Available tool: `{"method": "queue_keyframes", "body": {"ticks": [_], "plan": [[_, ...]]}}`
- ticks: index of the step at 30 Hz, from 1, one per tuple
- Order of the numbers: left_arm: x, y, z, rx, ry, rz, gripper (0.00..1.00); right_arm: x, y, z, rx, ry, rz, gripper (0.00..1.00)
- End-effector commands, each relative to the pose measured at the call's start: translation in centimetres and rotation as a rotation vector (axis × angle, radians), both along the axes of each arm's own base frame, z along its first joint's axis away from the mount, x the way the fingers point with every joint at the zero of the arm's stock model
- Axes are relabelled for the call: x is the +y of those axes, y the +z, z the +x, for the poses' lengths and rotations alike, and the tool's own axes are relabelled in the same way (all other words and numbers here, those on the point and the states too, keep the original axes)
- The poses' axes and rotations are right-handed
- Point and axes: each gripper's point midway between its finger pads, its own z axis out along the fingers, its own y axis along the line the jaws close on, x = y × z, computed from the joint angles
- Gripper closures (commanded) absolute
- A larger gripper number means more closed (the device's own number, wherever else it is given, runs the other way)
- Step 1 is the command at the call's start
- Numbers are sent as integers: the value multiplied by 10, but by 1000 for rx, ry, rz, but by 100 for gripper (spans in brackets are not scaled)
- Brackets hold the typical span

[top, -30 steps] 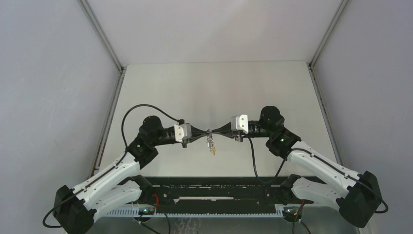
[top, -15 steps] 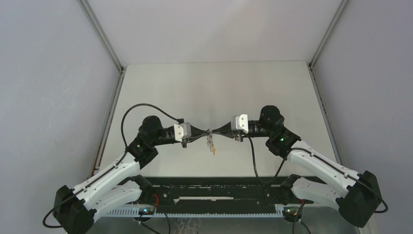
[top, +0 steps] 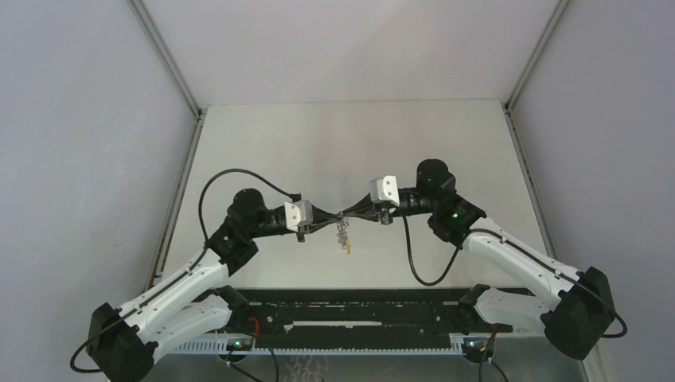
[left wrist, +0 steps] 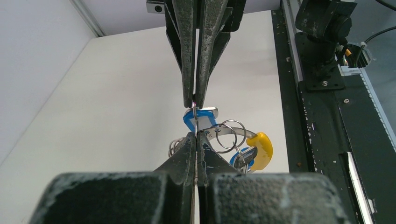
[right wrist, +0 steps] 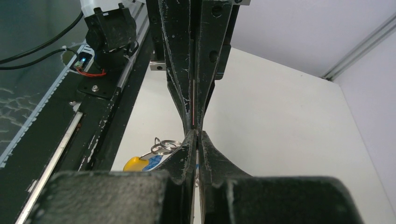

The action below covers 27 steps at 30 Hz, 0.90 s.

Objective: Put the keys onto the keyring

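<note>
table [top: 350,135]: pale, matte | walls [top: 79,159]: grey, three sides | frame posts [top: 165,56]: silver, back corners | black rail [top: 358,302]: near edge

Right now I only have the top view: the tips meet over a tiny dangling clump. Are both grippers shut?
Observer: Yes. In the left wrist view the left gripper and right gripper are both shut, tip to tip, pinching one thin ring loop.
Operator: Any key on that loop?
Observer: A blue key sits right at it. I can't tell if it's threaded.
Operator: What's dangling?
Observer: More rings, a yellow piece and a second blue key.
</note>
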Motion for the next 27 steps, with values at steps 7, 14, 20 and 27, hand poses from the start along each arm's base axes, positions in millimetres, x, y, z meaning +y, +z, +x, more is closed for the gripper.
{"method": "queue_keyframes", "body": {"ticks": [7,14,20,27], "plan": [[2,58,-6,-172,-8,-139,100,3,-4,1,78,25,-56,100],[6,64,-5,-180,21,-170,100,6,-8,5,92,17,-74,100],[7,68,4,-147,73,-187,100,7,-8,3,59,-2,-86,100],[9,68,21,-75,161,-178,100,9,-4,4,-10,-71,-91,100]]}}
